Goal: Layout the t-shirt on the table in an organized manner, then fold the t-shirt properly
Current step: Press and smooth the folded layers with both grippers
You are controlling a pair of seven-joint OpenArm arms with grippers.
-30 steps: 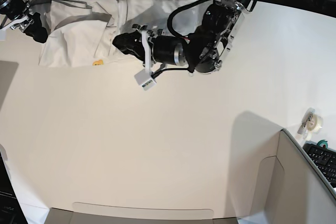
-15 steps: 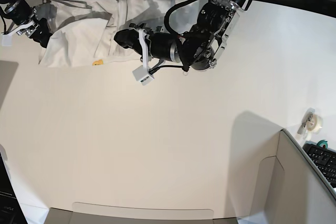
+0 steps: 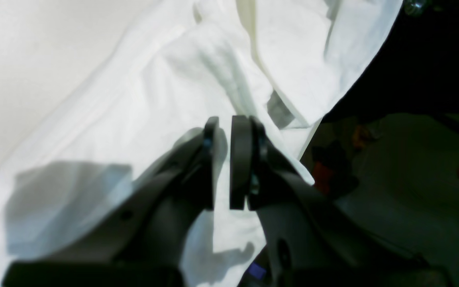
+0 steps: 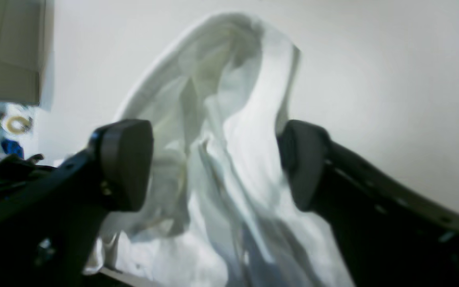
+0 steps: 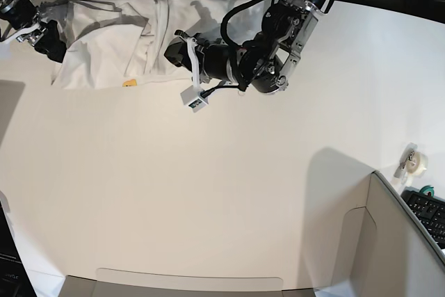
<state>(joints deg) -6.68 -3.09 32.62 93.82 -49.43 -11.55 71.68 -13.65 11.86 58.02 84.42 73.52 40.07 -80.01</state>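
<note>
The white t-shirt (image 5: 104,46) lies crumpled along the far edge of the table (image 5: 208,193), at the top left of the base view. My left gripper (image 5: 172,51) is above the shirt's middle. In the left wrist view its fingers (image 3: 240,159) stand almost together, with the t-shirt (image 3: 134,119) below them and nothing pinched between them. My right gripper (image 5: 51,38) is at the shirt's left end. It stands wide open (image 4: 215,163), with the t-shirt (image 4: 221,99) below its empty pads (image 4: 126,163), not clamped.
A grey cardboard box (image 5: 403,241) fills the bottom right corner. A tape roll (image 5: 416,161) and a keyboard (image 5: 430,215) lie beside it. The far table edge runs just behind the shirt, and cloth reaches that edge (image 3: 309,131), with dark floor beyond.
My left gripper has moved a little to the right above the shirt and closed further. My right gripper has opened wider at the shirt's left end.
</note>
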